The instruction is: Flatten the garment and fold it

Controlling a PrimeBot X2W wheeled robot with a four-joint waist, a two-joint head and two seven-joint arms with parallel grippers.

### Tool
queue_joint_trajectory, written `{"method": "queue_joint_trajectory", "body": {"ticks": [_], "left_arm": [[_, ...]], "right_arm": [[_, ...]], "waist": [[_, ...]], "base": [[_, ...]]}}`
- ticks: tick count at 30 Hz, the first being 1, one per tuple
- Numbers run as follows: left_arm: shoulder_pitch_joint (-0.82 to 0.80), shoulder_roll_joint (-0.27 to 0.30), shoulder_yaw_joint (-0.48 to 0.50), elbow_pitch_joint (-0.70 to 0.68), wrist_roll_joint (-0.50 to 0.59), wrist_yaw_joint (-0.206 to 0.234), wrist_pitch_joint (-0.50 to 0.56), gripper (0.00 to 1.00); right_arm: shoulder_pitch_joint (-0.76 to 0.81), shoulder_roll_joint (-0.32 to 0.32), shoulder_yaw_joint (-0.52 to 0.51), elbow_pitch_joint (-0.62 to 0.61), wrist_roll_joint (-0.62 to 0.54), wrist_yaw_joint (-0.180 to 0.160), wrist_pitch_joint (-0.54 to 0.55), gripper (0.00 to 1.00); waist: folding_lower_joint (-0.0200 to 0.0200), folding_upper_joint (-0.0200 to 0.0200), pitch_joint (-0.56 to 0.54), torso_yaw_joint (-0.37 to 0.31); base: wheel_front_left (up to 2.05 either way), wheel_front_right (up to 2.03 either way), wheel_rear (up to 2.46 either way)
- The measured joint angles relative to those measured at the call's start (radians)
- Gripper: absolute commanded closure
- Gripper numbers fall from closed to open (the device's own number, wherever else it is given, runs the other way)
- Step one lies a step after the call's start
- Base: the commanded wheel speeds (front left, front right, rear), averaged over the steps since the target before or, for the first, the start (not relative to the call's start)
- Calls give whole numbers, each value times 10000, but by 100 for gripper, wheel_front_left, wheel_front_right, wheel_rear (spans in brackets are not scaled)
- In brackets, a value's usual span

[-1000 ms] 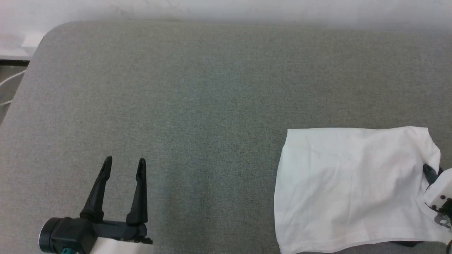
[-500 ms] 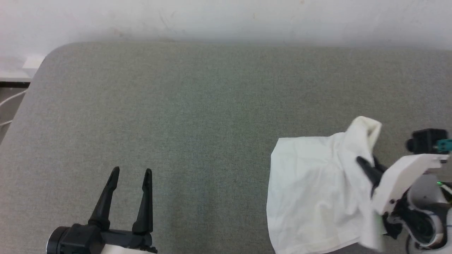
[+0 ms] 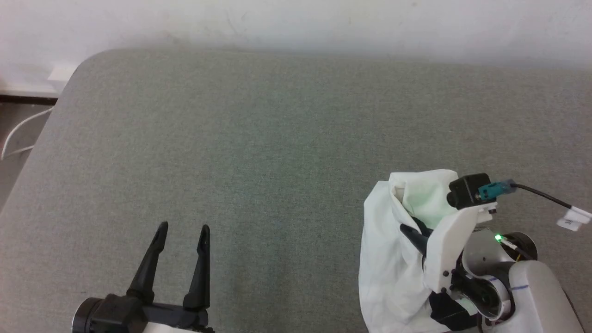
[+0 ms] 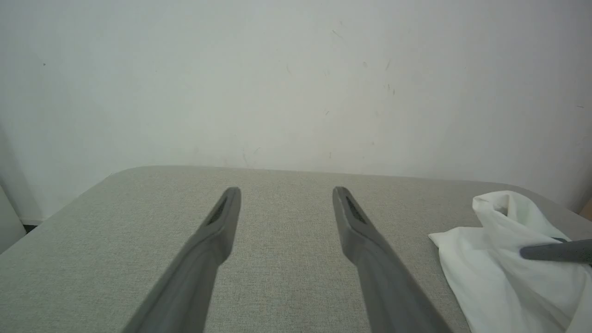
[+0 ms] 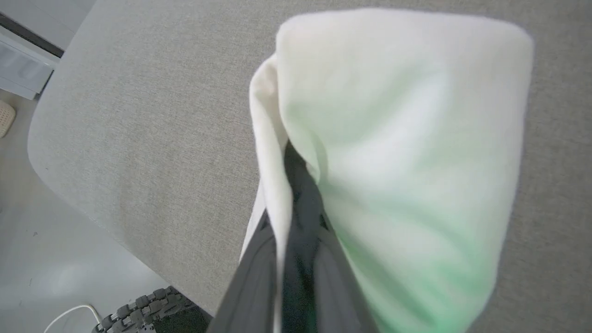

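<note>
Since a second ago, our right gripper has swept one edge of the garment leftward over itself, near right on the grey surface. Its fingers clamp white fabric; we carry the fold across. Our left gripper waits, fingers apart.

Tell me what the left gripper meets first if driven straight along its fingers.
Nothing close: the left gripper points over the table toward the white wall, likely its first contact, though depth is unclear. The garment lies off to its right.
</note>
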Motion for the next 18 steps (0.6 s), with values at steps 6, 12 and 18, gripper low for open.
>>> {"method": "queue_joint_trajectory", "body": {"ticks": [6,12,18], "left_arm": [[-228,-36,-100,61,-56,-63,-2,0],[-481,-65,-199,188,-138,-65,0,0],[-638,-75,-291,337,-270,-65,-2,0]], "right_arm": [[-788,27,146,1534,-414,0,-366,100],[-1411,69,328,2638,-978,2,-316,100],[-1794,88,495,2978,-1323,12,92,100]], "waist": [[1,0,380,270],[2,0,729,549],[1,0,876,768]], "base": [[0,0,0],[0,0,0],[0,0,0]]}}
